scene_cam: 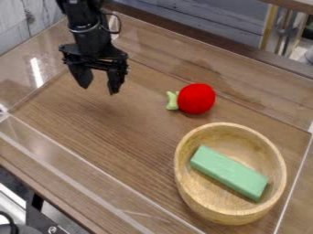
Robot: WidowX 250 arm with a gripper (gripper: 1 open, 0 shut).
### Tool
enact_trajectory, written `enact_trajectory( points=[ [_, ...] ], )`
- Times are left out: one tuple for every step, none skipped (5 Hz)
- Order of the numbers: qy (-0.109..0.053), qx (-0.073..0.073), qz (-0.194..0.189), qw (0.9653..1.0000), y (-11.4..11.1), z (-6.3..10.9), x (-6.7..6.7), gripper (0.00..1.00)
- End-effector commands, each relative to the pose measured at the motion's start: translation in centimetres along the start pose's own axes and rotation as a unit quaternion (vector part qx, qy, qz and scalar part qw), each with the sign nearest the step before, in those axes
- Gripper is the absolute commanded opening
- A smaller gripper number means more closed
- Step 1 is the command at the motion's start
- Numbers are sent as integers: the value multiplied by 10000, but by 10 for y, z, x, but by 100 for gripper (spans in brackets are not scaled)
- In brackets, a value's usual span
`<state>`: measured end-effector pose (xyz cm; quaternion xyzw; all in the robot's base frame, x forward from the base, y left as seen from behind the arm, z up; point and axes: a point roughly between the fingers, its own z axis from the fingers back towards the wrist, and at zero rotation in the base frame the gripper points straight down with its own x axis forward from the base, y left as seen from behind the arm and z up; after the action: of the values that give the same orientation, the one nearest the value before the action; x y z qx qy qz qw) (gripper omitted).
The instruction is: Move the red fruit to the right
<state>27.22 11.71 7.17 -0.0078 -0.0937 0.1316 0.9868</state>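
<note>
- Gripper (99, 81) hangs over the far left of the wooden table (110, 137), black fingers pointing down, jaws spread apart with nothing between them.
- Red fruit (196, 98) sits on the table near the middle, well apart from the gripper and off to its right in the picture, pale green stub poking out toward the left.
- Wooden bowl (232, 210) rests just in front of the fruit, close but not touching.
- Green block (228, 173) lies inside the bowl, slanted across its bottom.

Red fruit (196, 97), green block (229, 173), black pincer (101, 80)
</note>
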Motion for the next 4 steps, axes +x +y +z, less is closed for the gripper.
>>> enact_trajectory(
  points=[
    [-327, 5, 50, 9995, -6, 23, 8, 100],
    [-438, 90, 119, 9989, 5, 15, 10, 100],
    [-482, 179, 222, 9984, 14, 5, 10, 100],
    [-495, 203, 101, 9985, 15, 8, 13, 100]
  ],
)
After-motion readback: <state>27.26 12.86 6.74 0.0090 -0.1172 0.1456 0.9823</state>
